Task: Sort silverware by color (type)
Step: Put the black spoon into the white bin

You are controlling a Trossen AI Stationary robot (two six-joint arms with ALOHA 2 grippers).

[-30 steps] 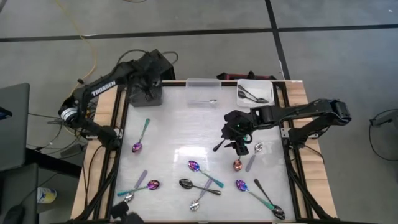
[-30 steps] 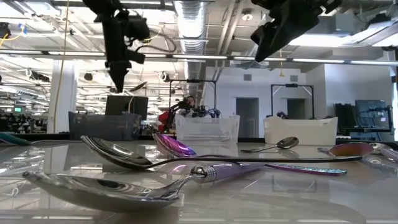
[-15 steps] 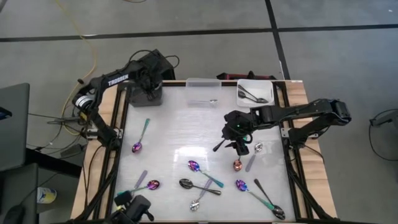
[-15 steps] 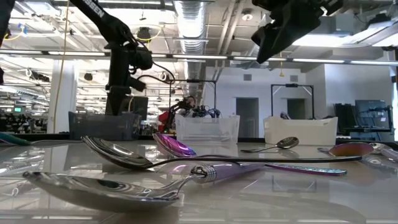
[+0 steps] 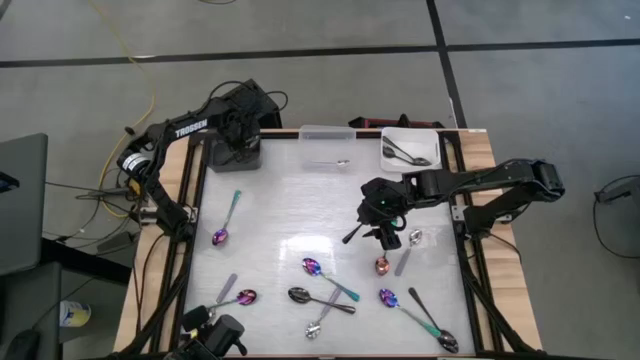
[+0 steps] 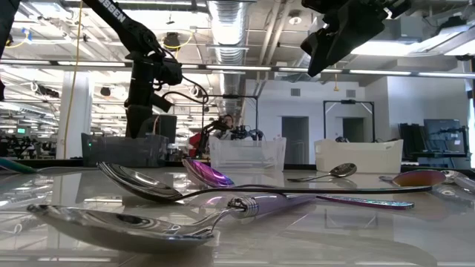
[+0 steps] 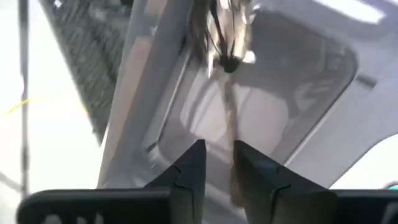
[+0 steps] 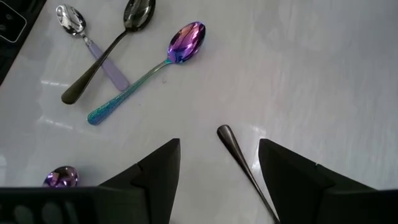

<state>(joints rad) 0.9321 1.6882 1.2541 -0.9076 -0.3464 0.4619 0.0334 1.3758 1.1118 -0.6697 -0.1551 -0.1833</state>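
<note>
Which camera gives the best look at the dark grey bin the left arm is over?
The left wrist view: it looks straight into the dark grey bin past the left gripper. The high view shows the bin mostly under the arm; the low view shows one wall.

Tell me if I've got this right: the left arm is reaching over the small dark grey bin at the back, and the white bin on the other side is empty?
Not quite. The high view shows the small white rectangular bin already holding dark metal spoons, so it isn't empty. The rest stands: the left gripper is over the small dark grey rectangular bin at the back.
</note>
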